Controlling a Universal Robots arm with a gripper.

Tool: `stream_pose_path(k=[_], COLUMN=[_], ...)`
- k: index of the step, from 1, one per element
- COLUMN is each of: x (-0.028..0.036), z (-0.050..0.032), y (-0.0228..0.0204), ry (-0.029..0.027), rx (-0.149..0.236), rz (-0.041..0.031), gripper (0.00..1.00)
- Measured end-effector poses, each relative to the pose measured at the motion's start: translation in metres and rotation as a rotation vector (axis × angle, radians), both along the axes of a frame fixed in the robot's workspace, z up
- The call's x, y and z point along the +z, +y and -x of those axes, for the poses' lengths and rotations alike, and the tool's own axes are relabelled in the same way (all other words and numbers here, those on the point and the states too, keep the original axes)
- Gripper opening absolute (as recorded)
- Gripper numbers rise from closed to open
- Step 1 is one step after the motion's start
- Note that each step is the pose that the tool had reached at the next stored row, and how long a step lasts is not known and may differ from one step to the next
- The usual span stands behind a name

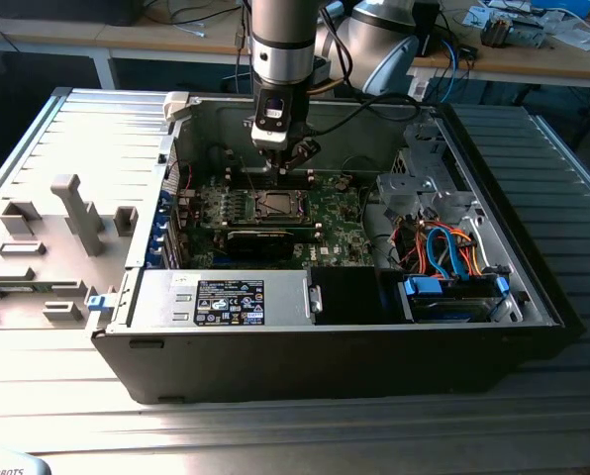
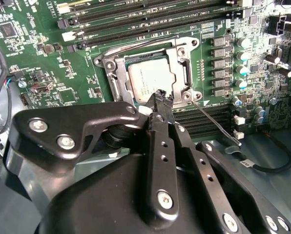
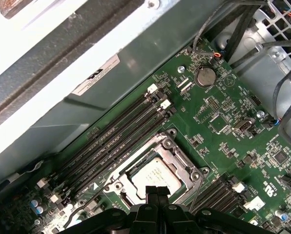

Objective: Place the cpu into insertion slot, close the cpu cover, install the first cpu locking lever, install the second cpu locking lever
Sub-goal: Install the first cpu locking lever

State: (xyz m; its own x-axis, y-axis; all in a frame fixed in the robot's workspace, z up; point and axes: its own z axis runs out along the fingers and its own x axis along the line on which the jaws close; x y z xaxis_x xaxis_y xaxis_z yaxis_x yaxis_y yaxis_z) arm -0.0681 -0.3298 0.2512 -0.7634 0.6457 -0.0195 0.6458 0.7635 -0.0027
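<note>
Closest to my wrist cameras is the gripper (image 2: 160, 100), its black linkage bulking across the foreground. Its two fingers are drawn together to a narrow point, with nothing between them that I can see. I judge they are pinched like this to act as a thin pusher on wire rather than as a clamp.

The cpu (image 2: 148, 80) lies flat in its socket, silver top showing through the window of the cpu cover (image 2: 117, 78), which is folded down over it. One locking lever (image 2: 216, 122) juts away from the socket across the dark memory slots, so I take it to be unlatched. The other lever (image 2: 135, 46) hugs the cover's far side (hooked or not, I cannot tell).

In the exterior view the insertion slot (image 1: 275, 205) sits just above the middle of the frame on the green motherboard (image 1: 340, 213). The arm hangs straight over it inside the open computer case (image 1: 533, 297).

The gripper's own body hides part of the near edge of the cover in both wrist views. Whether the fingertips actually touch metal, I cannot make out.
</note>
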Motion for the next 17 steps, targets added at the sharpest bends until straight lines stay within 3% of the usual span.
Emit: stream_pose_path(k=[17], x=[0.0000], z=[0.0000], y=[0.0000], ry=[0.0000], rx=[0.031], rz=[0.0000], gripper=[0.11])
